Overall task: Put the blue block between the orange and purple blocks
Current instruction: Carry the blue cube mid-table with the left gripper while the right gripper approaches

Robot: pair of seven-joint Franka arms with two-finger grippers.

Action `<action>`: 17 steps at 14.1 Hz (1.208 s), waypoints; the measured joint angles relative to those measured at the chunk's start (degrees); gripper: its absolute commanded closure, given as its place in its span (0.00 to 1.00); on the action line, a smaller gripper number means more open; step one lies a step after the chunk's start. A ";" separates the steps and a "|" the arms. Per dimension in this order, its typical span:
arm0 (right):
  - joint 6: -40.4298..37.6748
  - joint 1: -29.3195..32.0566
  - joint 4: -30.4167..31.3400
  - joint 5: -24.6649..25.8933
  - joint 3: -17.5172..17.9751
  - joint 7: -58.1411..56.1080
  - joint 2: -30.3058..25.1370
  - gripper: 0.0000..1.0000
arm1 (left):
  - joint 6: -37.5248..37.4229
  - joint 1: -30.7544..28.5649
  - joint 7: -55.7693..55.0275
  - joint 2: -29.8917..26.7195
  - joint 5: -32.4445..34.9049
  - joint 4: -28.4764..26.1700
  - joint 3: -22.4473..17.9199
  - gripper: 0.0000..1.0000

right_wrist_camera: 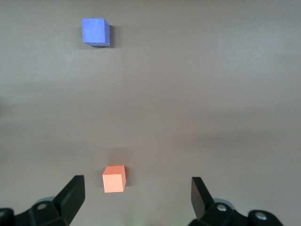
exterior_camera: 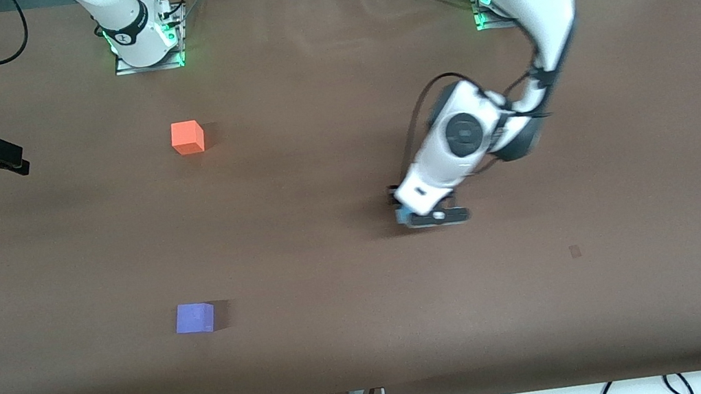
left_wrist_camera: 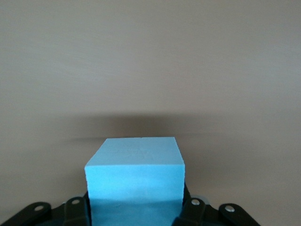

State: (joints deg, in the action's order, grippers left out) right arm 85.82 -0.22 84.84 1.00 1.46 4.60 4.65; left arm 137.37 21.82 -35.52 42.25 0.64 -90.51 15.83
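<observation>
The left gripper (exterior_camera: 431, 213) hangs low over the middle of the brown table (exterior_camera: 371, 333), toward the left arm's end. Its 2 fingers (left_wrist_camera: 194, 209) clamp the blue block (left_wrist_camera: 135, 181) between them, pressing opposite side faces. The orange block (exterior_camera: 187, 138) sits near the right arm's base; the purple block (exterior_camera: 195, 318) lies nearer the front camera, well apart from it. The right gripper (right_wrist_camera: 136, 197) waits spread open above the orange block's area.

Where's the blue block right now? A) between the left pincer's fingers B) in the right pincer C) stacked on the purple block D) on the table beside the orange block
A: the left wrist view shows the blue block clamped in the left pincer.
</observation>
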 measured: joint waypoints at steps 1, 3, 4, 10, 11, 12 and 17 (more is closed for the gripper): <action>0.03 0.00 0.00 0.00 0.00 0.00 0.06 0.00 | -0.01 2.52 -1.58 2.68 0.00 3.26 -0.30 1.00; 0.08 0.00 0.01 0.00 0.01 0.00 0.69 0.00 | 0.03 7.62 -3.91 7.87 0.00 8.96 -2.35 1.00; 0.13 0.00 0.01 0.00 0.01 0.00 1.33 0.00 | -0.06 10.11 -5.38 9.62 0.00 11.63 -4.06 1.00; 1.37 0.00 0.02 0.00 0.02 0.00 5.68 0.00 | -0.33 16.35 -13.97 14.13 -0.01 20.06 -6.24 0.00; 1.74 0.00 0.03 0.00 0.02 0.00 6.54 0.00 | -0.33 16.61 -14.19 14.32 -0.01 20.31 -6.24 0.00; 2.14 -0.01 0.02 0.00 0.05 0.00 7.18 0.00 | -0.32 16.71 -14.41 14.41 -0.01 20.48 -6.24 0.00; 6.23 -1.36 0.04 -0.19 0.79 0.00 10.42 0.00 | -2.42 15.10 -14.67 11.84 -0.01 22.93 -6.67 0.00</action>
State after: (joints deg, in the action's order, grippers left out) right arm 92.06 -1.58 84.87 0.81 2.26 4.60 15.08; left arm 134.96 36.92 -50.19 54.09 0.63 -67.58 9.16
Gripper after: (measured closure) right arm 0.000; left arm 0.000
